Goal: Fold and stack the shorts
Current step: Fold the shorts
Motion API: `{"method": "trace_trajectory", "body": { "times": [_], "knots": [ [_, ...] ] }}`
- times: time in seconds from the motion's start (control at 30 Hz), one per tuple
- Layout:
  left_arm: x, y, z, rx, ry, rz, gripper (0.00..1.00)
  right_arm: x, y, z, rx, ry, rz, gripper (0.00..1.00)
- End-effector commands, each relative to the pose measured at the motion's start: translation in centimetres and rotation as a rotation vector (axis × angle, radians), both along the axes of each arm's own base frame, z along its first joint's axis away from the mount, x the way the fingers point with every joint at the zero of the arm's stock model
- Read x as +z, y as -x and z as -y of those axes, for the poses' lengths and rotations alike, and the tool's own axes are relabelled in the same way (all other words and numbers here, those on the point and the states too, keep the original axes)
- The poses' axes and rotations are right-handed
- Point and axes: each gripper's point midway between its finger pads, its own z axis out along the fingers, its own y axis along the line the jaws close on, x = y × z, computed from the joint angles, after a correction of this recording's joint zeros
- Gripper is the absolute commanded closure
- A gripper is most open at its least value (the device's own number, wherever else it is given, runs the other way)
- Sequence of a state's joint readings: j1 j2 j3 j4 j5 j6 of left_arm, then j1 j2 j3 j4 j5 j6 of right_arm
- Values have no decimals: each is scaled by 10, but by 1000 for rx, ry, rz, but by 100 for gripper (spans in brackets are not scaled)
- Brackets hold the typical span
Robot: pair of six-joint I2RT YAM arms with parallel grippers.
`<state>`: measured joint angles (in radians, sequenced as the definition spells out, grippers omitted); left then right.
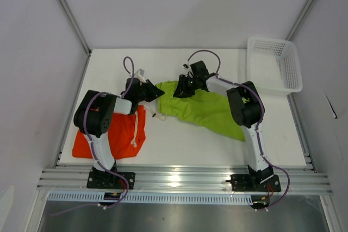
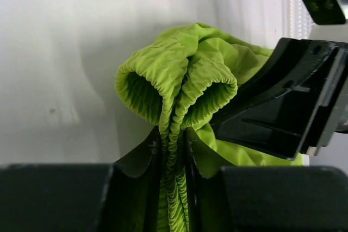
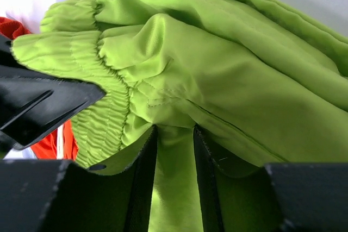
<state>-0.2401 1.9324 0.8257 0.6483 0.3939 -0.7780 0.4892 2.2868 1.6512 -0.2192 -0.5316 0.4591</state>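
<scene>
So we've got both grippers on the green shorts (image 1: 209, 110), which lie crumpled across the middle of the table (image 1: 179, 145). The left gripper (image 2: 174, 150) has its fingers pinched on the bunched elastic waistband (image 2: 163, 80). The right gripper (image 3: 175, 139) is about to close on a fold of fabric just beside that same waistband.

The two grippers sit really close together, and that looks like the main issue to us. For a neat fold we'd lift a little and draw the arms apart, so the waistband goes taut and the legs trail out flat. We'd go gently too, since the fabric looks thin and each bite is small, so it could slip out.

The orange shorts (image 1: 128, 131) lie at the near left under the left arm, probably our stacking spot. The basket (image 1: 272, 41) sits far right, well clear.
</scene>
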Motion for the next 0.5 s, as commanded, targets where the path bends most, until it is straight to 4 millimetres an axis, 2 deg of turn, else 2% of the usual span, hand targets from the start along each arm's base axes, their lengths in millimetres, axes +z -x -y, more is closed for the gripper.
{"method": "trace_trajectory", "body": {
  "times": [0.0, 0.13, 0.2, 0.23, 0.27, 0.33, 0.37, 0.43, 0.47],
  "knots": [
    [24, 12, 17, -36, 19, 1, 82, -46, 29, 24, 14, 154, -98, 64],
    [31, 9, 16, -21, -16, -51, 88, -40, 30, 24, 33, 151, -86, 62],
    [32, 7, 13, -3, -36, -77, 89, -32, 29, 25, 35, 149, -57, 57],
    [23, 11, 9, 9, -60, -129, 90, -32, 31, 27, 35, 149, -46, 54],
    [29, 6, 8, 22, -68, -127, 91, -21, 29, 27, 31, 138, -15, 50],
    [25, 8, 6, 35, -81, -164, 93, -12, 26, 27, 18, 125, 34, 45],
    [27, 5, 5, 45, -84, -166, 94, -6, 30, 30, 12, 125, 50, 39],
    [22, 8, 4, 48, -93, -197, 100, 1, 28, 29, 5, 118, 95, 35],
    [23, 7, 4, 51, -93, -202, 100, -1, 34, 31, 3, 120, 93, 32]
  ]
}}
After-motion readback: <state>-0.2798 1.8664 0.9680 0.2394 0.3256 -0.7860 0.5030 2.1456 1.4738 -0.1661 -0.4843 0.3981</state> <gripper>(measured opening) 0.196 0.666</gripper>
